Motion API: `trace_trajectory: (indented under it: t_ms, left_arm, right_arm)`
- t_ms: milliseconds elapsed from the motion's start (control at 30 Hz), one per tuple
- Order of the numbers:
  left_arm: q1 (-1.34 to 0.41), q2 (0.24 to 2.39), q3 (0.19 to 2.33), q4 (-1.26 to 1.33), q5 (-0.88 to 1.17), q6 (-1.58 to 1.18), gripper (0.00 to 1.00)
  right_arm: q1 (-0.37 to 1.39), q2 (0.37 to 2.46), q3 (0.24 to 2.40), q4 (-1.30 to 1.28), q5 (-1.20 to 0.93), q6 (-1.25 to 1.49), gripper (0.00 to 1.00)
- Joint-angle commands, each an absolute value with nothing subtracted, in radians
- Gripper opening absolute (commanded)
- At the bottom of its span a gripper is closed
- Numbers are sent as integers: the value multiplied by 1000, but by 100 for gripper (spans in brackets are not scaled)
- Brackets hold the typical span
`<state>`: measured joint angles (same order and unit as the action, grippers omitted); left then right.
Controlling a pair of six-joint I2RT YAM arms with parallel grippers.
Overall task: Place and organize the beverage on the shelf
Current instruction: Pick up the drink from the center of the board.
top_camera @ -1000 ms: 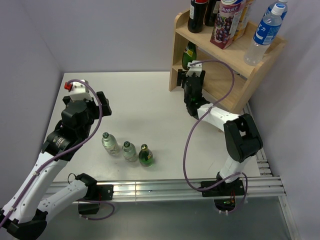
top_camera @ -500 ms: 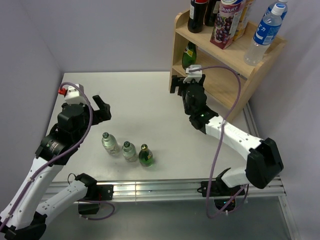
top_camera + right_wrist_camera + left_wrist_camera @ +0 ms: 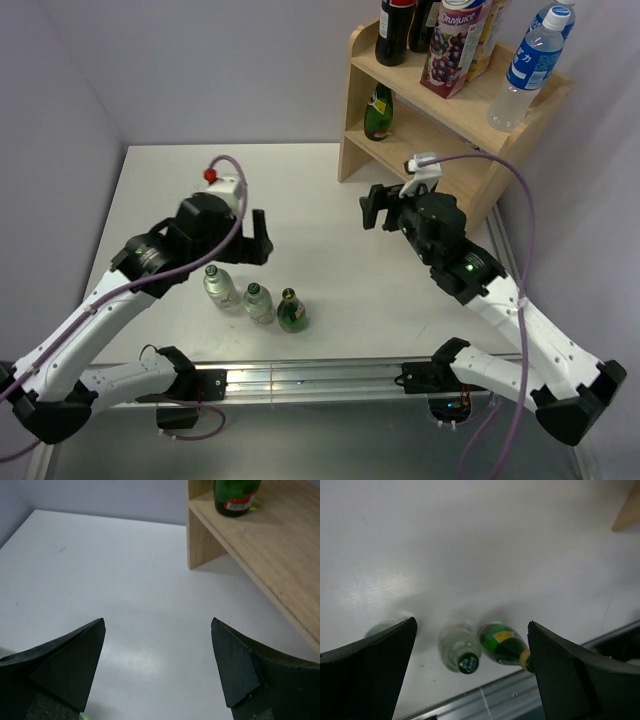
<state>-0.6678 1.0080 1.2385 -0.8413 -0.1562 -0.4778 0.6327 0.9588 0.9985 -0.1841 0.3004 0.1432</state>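
The left pincer [image 3: 257, 237] hangs released over the white tabletop [image 3: 300, 180], its two fingers spread wide with nothing between them. Just in front of it, toward the near edge, three small bottles stand upright in a slanting row. A clear bottle [image 3: 215, 285] is at the left, a second clear bottle [image 3: 258, 301] is beside it, and a green bottle [image 3: 291, 312] is at the right (in the left wrist view the first is only a blur by the left finger). None of them is touched. Further right, the right pincer [image 3: 374, 208] is likewise released and empty, held above bare tabletop near the foot of the shelf [image 3: 356, 95]. On the shelf's lower tier one green glass bottle [image 3: 377, 110] stands at the left end. The upper tier carries two dark cola bottles [image 3: 393, 30], a purple juice carton [image 3: 452, 45] with another carton [image 3: 490, 35] behind it, and, at the right end, two clear water bottles [image 3: 522, 75] with blue labels, one behind the other.
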Motion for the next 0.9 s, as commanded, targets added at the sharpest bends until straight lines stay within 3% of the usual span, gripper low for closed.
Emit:
trace_trajectory:
  t_ms: [0,267,433,867]
  left_arm:
    - [-813,1045,1308,-936,-248,-540,99]
    - [-1187,1176,1332,-1009,-419,-686,100]
    - [-1229,1223,1279,-950,-428,-675,98]
    - [-1206,1316,1189,-877,-436,-650,65]
  right_arm:
    - [640,843,994,-385,238,215,93]
    - [641,684,896,-460,158,261,93]
    - [640,646,855,-454,115,258,92]
    - [640,611,821,-429,64,262,92]
